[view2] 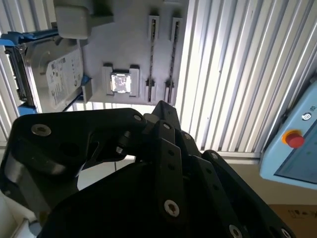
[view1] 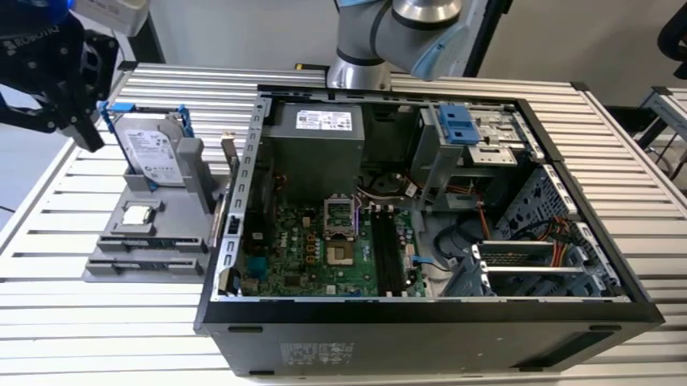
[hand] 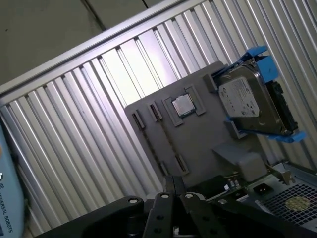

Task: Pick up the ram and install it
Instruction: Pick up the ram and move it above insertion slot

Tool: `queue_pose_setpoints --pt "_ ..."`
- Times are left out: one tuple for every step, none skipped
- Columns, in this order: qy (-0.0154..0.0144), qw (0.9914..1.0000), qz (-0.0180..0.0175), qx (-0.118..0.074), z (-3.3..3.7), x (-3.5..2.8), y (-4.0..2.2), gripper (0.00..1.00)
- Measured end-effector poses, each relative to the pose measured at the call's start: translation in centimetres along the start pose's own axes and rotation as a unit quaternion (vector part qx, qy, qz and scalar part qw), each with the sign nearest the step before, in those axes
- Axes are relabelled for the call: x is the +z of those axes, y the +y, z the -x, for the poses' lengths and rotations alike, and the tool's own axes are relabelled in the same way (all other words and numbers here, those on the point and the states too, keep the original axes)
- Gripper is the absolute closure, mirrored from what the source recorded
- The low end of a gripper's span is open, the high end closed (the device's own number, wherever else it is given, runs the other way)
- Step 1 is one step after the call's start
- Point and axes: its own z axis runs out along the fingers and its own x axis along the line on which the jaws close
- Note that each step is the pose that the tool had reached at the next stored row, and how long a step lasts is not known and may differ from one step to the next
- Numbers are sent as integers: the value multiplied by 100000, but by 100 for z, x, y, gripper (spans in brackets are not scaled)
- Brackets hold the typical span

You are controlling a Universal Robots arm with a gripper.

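Your gripper high at the exterior view's left, fingertips pinched together, well above the grey holder with hard drive and chip, open case rightward, ram's whereabouts you cannot tell

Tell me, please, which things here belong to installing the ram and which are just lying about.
Job: gripper, near the grey holder; motherboard's black slots.
Lying about: hard drive, processor chip, both on that holder.
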Motion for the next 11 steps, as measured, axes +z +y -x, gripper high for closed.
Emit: queue_pose_setpoints --pt "-46 100000 -91 -294 0 0 0 100" --pt "-81 99998 -160 -575 0 0 0 100" --pt "-106 99995 -212 -923 0 0 0 100" --pt "-128 99991 -253 -1322 0 0 0 100" --pt "-136 99985 -280 -1702 0 0 0 100" --pt "-147 99977 -307 -2125 0 -1 0 100" --pt "-157 99967 -326 -2553 0 -1 0 100" --pt "-157 99955 -331 -2973 0 -1 0 100" --pt "-154 99942 -326 -3394 0 -1 0 100" --pt "-151 99927 -319 -3805 0 -1 0 100" --pt "-145 99909 -311 -4247 0 -1 1 100"
